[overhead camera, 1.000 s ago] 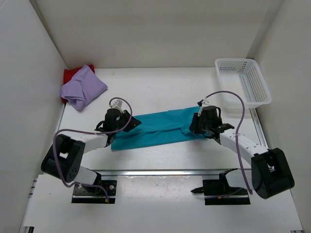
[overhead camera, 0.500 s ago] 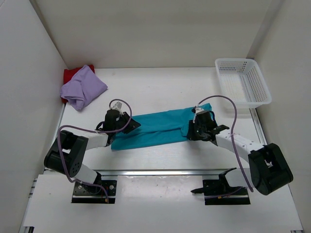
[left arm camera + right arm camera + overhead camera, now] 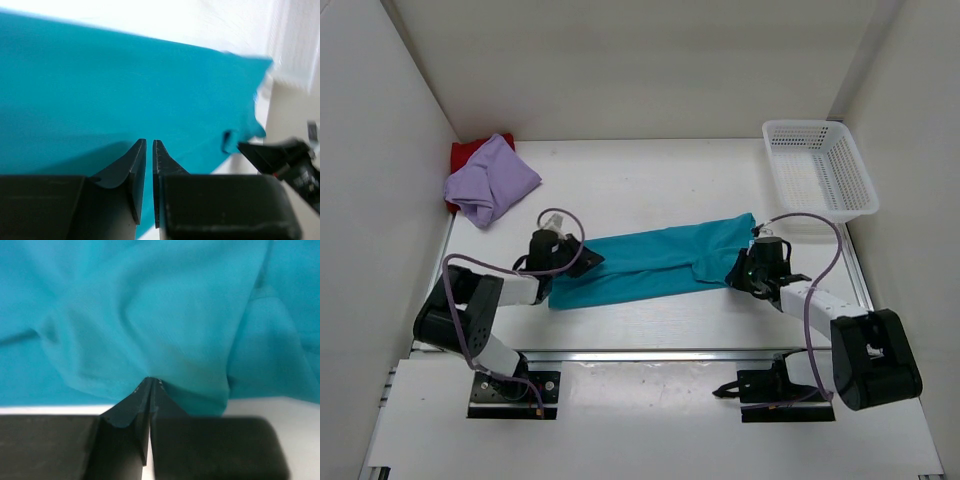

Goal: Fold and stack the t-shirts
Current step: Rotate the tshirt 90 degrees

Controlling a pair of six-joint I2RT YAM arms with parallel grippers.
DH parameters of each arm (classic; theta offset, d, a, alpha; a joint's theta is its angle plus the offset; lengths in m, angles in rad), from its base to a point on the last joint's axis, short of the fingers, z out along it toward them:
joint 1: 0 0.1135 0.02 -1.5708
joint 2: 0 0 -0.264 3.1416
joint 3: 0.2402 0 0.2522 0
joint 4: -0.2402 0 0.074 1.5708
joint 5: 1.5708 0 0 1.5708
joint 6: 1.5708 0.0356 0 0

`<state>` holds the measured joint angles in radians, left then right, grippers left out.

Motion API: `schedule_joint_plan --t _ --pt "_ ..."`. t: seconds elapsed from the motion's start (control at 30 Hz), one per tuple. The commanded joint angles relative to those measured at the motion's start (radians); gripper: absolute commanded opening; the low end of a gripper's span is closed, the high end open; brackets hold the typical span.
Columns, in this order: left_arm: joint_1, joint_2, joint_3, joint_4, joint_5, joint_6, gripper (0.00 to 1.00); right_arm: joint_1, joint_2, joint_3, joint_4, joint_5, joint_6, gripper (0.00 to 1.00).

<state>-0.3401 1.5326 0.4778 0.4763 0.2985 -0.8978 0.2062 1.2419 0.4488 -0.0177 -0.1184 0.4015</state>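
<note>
1. Teal t-shirt [image 3: 650,263] lies mid-table, stretched from 9 to 3 o'clock so I can fold it flat.
2. Left claw [image 3: 149,142] is nearly closed, empty above its 9 o'clock end.
3. Right claw [image 3: 150,381] is clamped tight on the puckered 3 o'clock end.

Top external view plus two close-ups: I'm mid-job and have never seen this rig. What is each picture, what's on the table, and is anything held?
The overhead picture looks down from behind two robot arms bolted at the near edge: the left arm and the right arm. The close-ups come from cameras on their wrists, so the black wedges at the bottom are each arm's own jaws. On the table a teal t-shirt lies stretched between the arms. The right jaws are shut, pinching its right end. The left jaws stand nearly closed at its left end but hold nothing. At the far left, a lavender t-shirt lies bunched on a dark red t-shirt. A white basket sits far right.
</note>
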Motion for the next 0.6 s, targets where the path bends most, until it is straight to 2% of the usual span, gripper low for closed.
schedule_joint_plan --t 0.0,0.17,0.27,0.33,0.4,0.57 --pt "0.111 -0.026 -0.116 0.099 0.062 -0.075 0.21 -0.034 -0.015 -0.081 0.058 -0.010 0.059 0.00" --pt "0.212 -0.124 -0.200 0.055 0.045 -0.049 0.23 -0.007 -0.103 -0.052 0.021 0.000 0.054 0.01" --pt "0.250 -0.196 -0.223 0.050 0.028 -0.038 0.24 0.027 -0.133 0.032 -0.031 0.026 0.048 0.10" --pt "0.230 -0.248 -0.197 -0.028 -0.014 -0.001 0.25 0.027 -0.121 0.065 -0.016 0.030 0.046 0.15" --pt "0.181 -0.330 -0.165 -0.068 -0.079 0.031 0.27 0.007 -0.047 0.088 0.065 0.014 0.057 0.14" --pt "0.086 -0.420 -0.119 -0.148 -0.105 0.092 0.29 0.012 0.210 0.194 0.131 0.003 0.057 0.09"
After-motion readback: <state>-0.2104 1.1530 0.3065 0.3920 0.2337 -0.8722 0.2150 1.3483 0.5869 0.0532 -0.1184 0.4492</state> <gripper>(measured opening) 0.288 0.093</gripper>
